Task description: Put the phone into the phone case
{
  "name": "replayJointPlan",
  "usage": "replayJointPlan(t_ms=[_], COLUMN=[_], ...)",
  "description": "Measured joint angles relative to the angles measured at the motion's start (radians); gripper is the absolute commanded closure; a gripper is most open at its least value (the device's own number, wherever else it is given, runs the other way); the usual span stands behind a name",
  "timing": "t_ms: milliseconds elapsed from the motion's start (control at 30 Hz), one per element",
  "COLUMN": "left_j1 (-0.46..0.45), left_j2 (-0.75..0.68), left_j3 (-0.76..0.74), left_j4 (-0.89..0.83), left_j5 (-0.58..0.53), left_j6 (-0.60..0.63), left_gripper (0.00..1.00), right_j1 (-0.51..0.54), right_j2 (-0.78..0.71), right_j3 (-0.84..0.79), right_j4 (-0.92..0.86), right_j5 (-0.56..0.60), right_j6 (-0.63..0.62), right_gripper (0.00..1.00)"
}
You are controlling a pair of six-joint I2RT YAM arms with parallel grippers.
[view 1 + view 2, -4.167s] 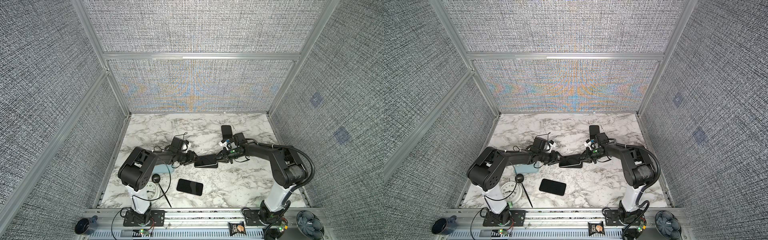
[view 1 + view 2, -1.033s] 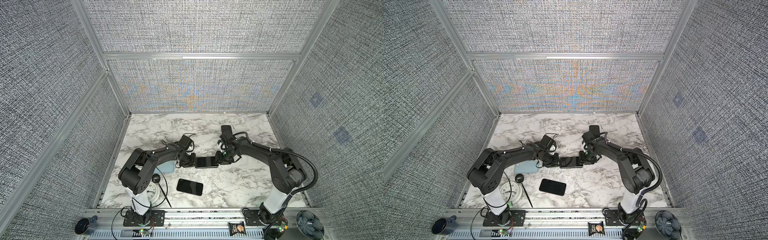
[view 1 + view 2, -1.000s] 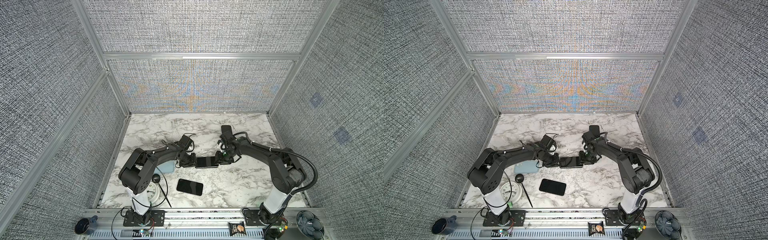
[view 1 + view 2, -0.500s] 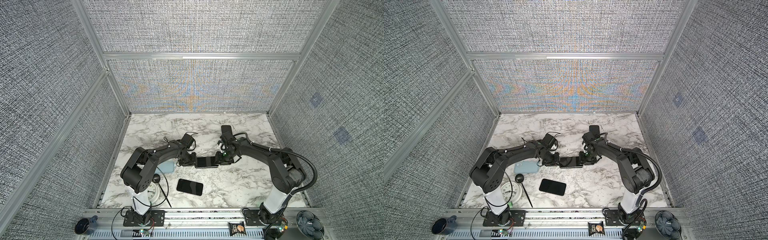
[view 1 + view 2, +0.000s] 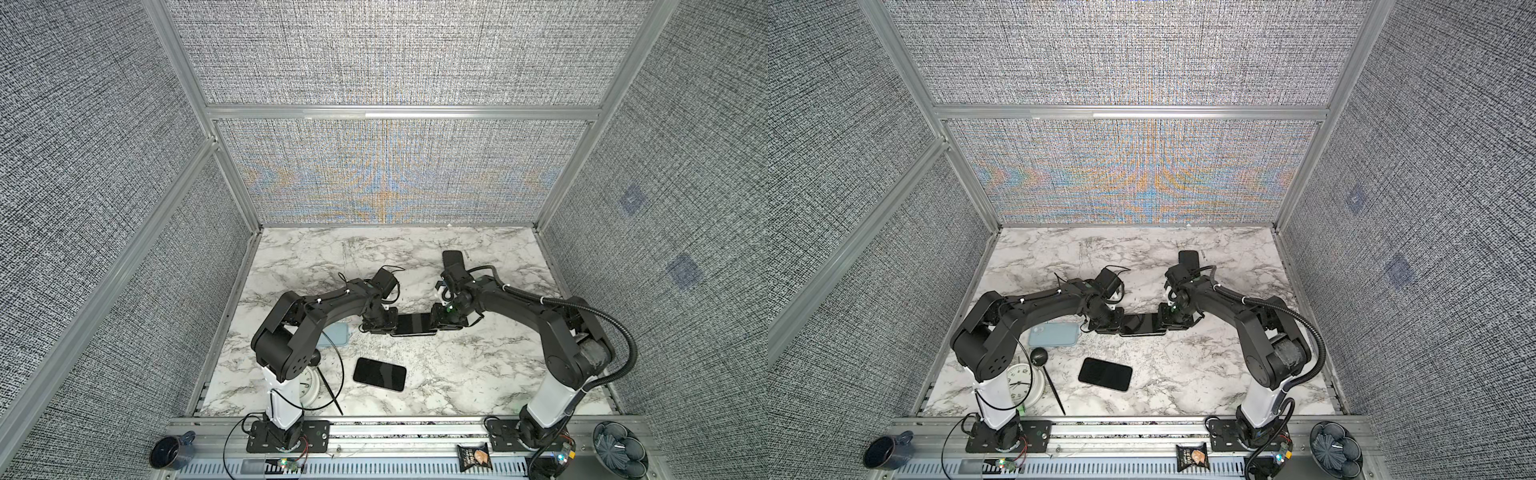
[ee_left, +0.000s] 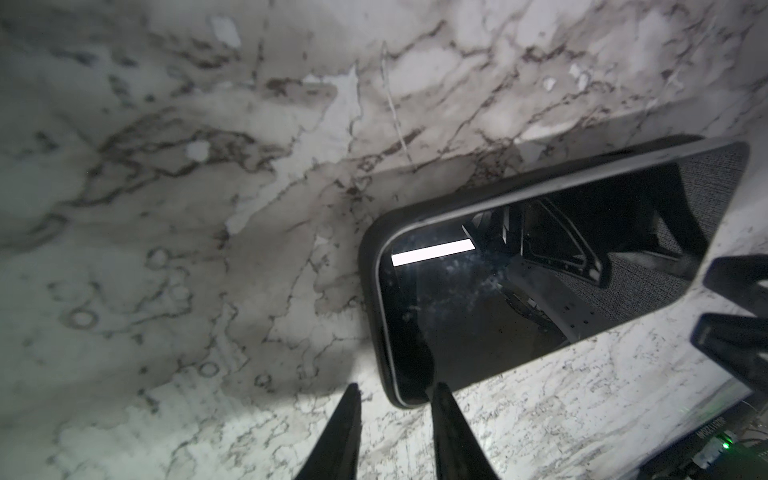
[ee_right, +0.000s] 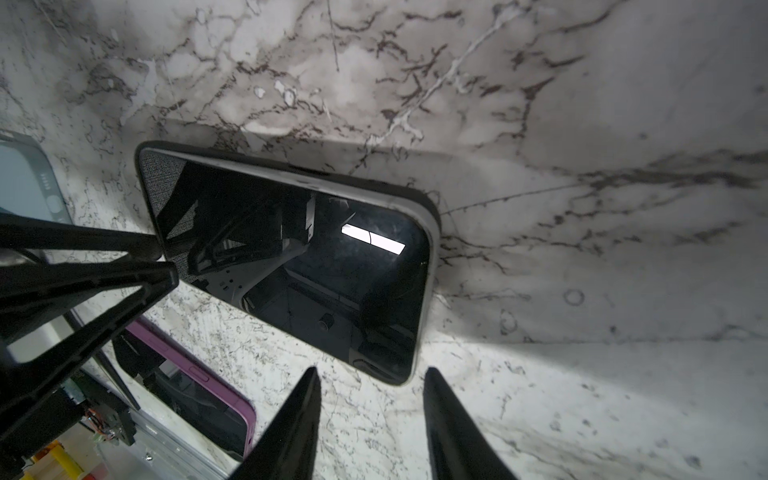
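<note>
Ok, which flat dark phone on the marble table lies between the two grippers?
The glossy phone in the black case, mid-table; the other dark phone lies alone nearer the front.

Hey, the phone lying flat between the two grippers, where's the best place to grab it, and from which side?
Probably the long edges of the phone, pinched from straight above across its narrow width. It lies flat, screen up, on the marble table, so only its thin rim is exposed.
</note>
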Motion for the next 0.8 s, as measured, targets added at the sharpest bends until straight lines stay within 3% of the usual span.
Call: replayJointPlan(t_ms=[400,800], left_j1=[-0.003,-0.003], left_j2=[0.007,-0.005], left_j3=[0.000,0.000], left_j4=[-0.018,-0.015], left_j5=[-0.005,-0.006], left_j6=[0.000,-0.001], left_gripper=[0.76,0.76], right_j1=[-0.003,-0.003], right_j2=[0.000,0.009], right_j3=[-0.008,-0.023], right_j4=[0.013,0.029], right_j5=[-0.009,-0.011], right_j6=[0.000,0.002], right_gripper=[0.59,0.74])
